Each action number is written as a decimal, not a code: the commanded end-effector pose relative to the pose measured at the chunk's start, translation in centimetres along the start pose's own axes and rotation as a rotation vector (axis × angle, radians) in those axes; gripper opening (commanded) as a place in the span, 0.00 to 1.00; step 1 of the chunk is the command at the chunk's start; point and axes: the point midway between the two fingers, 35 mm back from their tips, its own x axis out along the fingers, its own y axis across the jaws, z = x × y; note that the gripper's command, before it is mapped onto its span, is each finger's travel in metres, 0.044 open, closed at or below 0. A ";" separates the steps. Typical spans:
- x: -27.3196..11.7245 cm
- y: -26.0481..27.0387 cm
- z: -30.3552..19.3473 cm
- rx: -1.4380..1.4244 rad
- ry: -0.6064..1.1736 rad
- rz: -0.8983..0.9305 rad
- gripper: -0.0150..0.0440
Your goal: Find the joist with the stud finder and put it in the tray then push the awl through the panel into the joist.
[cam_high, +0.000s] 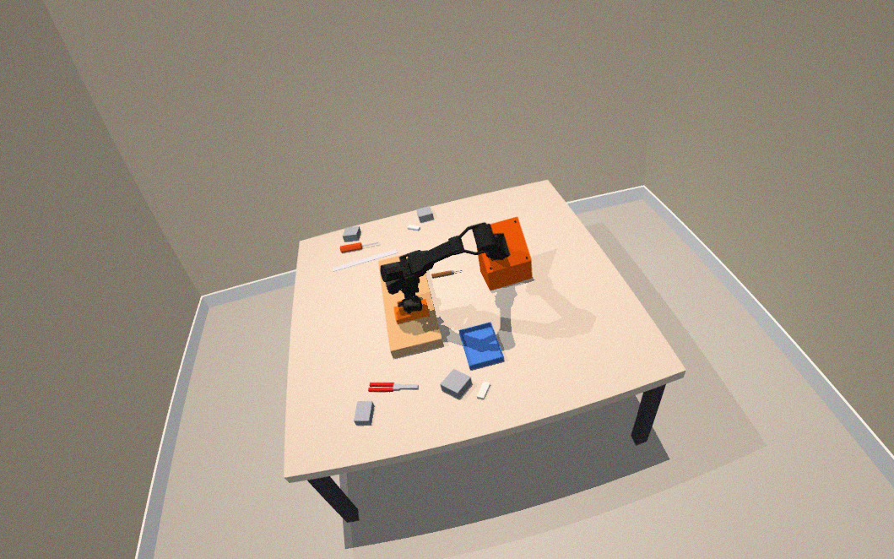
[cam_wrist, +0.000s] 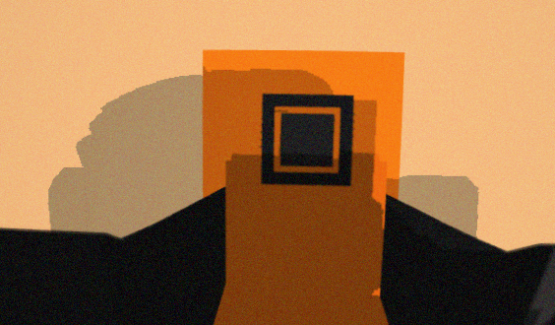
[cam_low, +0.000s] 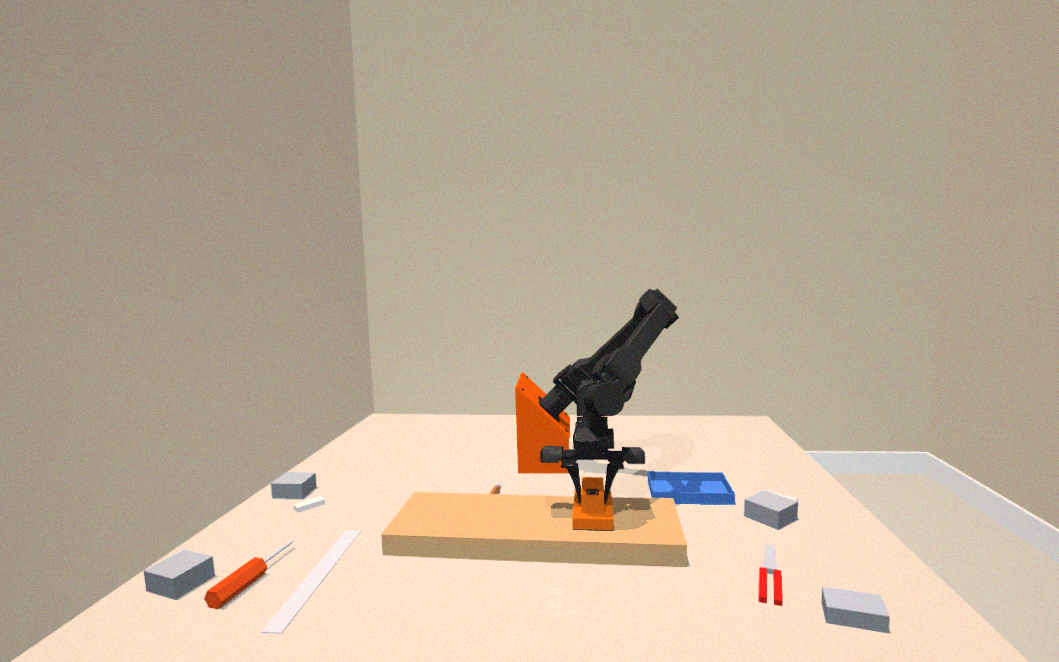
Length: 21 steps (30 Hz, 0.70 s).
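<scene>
Pale tabletop (cam_high: 575, 347) (cam_low: 475, 624), orange stud finder (cam_high: 403, 314) (cam_low: 592, 521) (cam_wrist: 304, 64) between pincer (cam_high: 411, 305) (cam_low: 593, 491) (cam_wrist: 300, 198) fingers, seemingly touching panel (cam_high: 415, 344) (cam_low: 467, 518) (cam_wrist: 506, 98).

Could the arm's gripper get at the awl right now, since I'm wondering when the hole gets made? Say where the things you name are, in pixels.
Probably not yet: the gripper (cam_high: 409, 305) (cam_low: 592, 498) is shut on the stud finder (cam_high: 405, 315) (cam_low: 592, 520) (cam_wrist: 304, 222), so that likely must go down first. The awl (cam_high: 442, 274) (cam_low: 494, 490) lies beyond the panel (cam_high: 415, 344) (cam_low: 475, 520).
</scene>
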 end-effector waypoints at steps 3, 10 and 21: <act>0.1 -2.7 -0.2 0.005 0.003 0.001 0.25; 0.1 -5.4 -0.2 0.005 0.003 0.000 0.25; 0.0 -9.7 -0.2 0.004 0.003 -0.002 0.25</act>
